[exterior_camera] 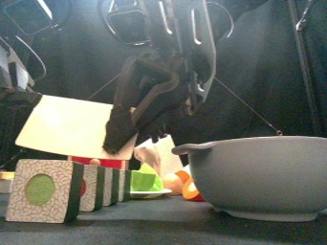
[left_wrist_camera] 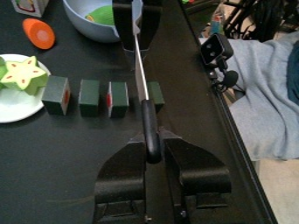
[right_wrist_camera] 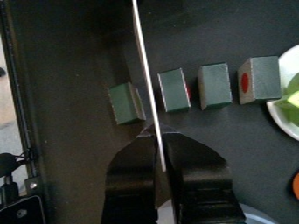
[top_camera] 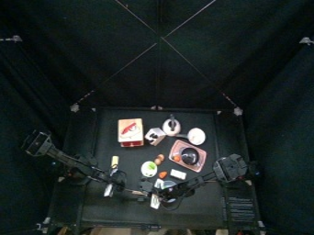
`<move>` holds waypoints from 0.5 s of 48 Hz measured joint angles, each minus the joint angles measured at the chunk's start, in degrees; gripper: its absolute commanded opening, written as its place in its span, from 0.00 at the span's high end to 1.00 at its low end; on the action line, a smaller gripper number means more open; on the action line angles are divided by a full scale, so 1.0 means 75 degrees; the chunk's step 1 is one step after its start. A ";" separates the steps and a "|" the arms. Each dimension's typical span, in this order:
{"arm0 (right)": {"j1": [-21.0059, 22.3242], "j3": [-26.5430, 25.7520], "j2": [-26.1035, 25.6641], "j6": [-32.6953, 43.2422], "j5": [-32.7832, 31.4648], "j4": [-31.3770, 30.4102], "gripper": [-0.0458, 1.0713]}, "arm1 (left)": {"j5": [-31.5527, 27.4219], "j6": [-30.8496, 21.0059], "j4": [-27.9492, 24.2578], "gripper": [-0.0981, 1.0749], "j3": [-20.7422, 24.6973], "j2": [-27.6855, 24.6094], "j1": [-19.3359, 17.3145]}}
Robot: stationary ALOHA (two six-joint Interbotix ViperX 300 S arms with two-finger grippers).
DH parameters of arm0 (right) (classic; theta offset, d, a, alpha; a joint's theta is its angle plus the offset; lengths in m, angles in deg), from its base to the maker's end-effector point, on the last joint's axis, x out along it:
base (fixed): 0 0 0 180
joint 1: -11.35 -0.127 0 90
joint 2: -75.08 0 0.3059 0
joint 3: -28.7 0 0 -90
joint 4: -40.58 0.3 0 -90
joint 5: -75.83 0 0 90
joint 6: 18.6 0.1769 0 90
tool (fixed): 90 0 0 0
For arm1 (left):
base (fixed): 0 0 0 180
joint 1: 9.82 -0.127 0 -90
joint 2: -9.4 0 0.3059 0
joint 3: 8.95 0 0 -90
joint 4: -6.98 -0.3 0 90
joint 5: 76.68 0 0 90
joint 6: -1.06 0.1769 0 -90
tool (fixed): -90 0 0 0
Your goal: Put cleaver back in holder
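Now both grippers hold the cleaver above the row of sushi roll pieces.
Left gripper (left_wrist_camera: 149, 162) and right gripper (right_wrist_camera: 156, 144) jaws clamp the broad cream cleaver (exterior_camera: 76, 126) (edge-on to both wrists); next, lower it into the holder.

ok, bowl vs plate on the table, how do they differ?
The bowl is deep and grey-blue; the plate is flat and white. The bowl holds a green piece; the plate carries a pale star-shaped one. The row of green blocks lies beside the plate, apart from the bowl. Both are round and hold something green.
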 measured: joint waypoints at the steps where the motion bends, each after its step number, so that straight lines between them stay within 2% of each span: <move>1: 0.0000 0.0000 0.0000 0.0000 0.0000 0.0000 0.92 | 0.0000 0.0000 0.0000 0.56 0.0000 0.0000 0.0000; 6: -0.0012 0.0082 -0.0117 0.0000 0.0035 -0.0094 0.87 | -0.0012 -0.0012 0.0012 0.56 0.0000 0.0035 -0.0023; 14: -0.0012 0.0410 -0.0785 0.0012 0.0059 -0.0504 0.54 | -0.0328 -0.0012 0.0187 0.56 0.0258 0.0398 -0.0398; 18: 0.0047 0.0562 -0.1055 0.0012 0.0070 -0.0680 0.43 | -0.0480 -0.0047 0.0246 0.56 0.0316 0.0773 -0.0785; 24: 0.0387 0.0902 -0.1500 0.0035 0.0082 -0.0891 0.37 | -0.0645 -0.0035 0.0398 0.56 0.0352 0.1453 -0.1324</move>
